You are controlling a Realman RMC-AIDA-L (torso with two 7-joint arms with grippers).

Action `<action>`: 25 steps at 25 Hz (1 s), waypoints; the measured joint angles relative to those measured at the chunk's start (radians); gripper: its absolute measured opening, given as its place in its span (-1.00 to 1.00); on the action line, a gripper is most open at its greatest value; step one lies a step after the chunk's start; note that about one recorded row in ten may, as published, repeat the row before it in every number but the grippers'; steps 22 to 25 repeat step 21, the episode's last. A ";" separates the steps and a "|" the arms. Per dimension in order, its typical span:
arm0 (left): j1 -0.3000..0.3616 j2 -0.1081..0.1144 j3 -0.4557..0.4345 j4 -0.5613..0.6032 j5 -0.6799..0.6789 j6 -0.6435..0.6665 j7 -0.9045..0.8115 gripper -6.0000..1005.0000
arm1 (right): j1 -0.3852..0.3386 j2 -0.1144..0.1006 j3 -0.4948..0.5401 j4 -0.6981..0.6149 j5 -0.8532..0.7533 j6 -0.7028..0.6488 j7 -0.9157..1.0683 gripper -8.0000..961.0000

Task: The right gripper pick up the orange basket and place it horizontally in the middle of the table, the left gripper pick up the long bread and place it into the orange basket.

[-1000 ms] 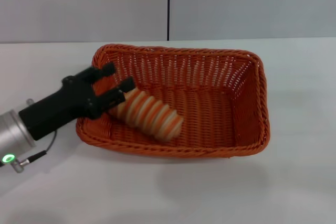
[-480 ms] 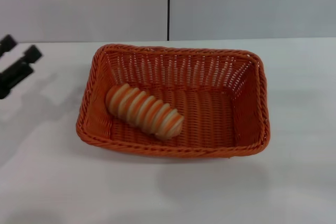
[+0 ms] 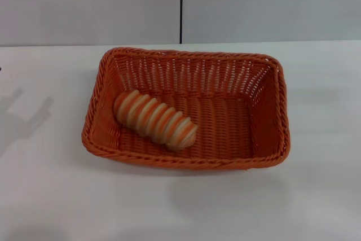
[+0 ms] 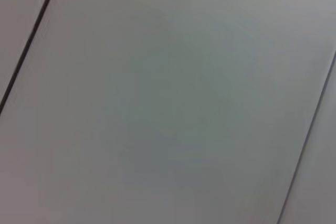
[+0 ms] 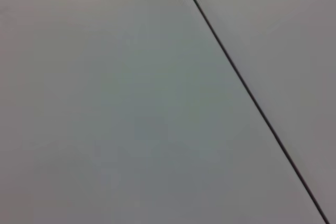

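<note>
— on the white table (image 3: pixel 51 196), what do you see?

— a big orange basket (image 3: pixel 265 134). it sits flat near the middle of the table, with its long side going left to right.

— what is inside it?

— the long bread (image 3: pixel 155 120). it has orange and cream stripes. it lies on the basket floor, in the left part. it is turned a bit, so one end points to the back left corner and the other end points to the front, toward the middle.

— is the bread touching the basket wall?

— its back end is close to the left wall. i cannot tell if it touches.

— where is the left gripper?

— it does not show in the head view. only a dim shadow lies on the table at the far left. its claw is apart.

— and the right gripper?

— that one does not show either. its claw is partly apart.

— what do the wrist views show?

— each shows only a plain grey wall (image 4: pixel 173 103) with thin dark lines (image 5: pixel 247 93) across it. no fingers, no basket, no bread.

— is anything holding the bread?

— no. it just lies in the basket, with nothing on it.
</note>
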State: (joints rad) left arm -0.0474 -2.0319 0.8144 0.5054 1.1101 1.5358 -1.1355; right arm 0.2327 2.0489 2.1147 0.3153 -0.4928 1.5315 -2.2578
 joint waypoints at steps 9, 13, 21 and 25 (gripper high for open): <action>-0.036 -0.028 -0.106 -0.156 -0.011 0.060 0.172 0.70 | 0.033 -0.012 0.047 0.005 -0.005 -0.078 0.003 0.15; -0.061 -0.029 -0.141 -0.231 -0.011 0.063 0.264 0.70 | 0.043 -0.027 0.044 0.011 -0.022 -0.119 -0.003 0.15; -0.100 -0.029 -0.184 -0.319 -0.012 0.026 0.373 0.70 | 0.030 -0.029 0.044 0.028 -0.050 -0.148 -0.017 0.15; -0.100 -0.029 -0.184 -0.319 -0.012 0.026 0.373 0.70 | 0.030 -0.029 0.044 0.028 -0.050 -0.148 -0.017 0.15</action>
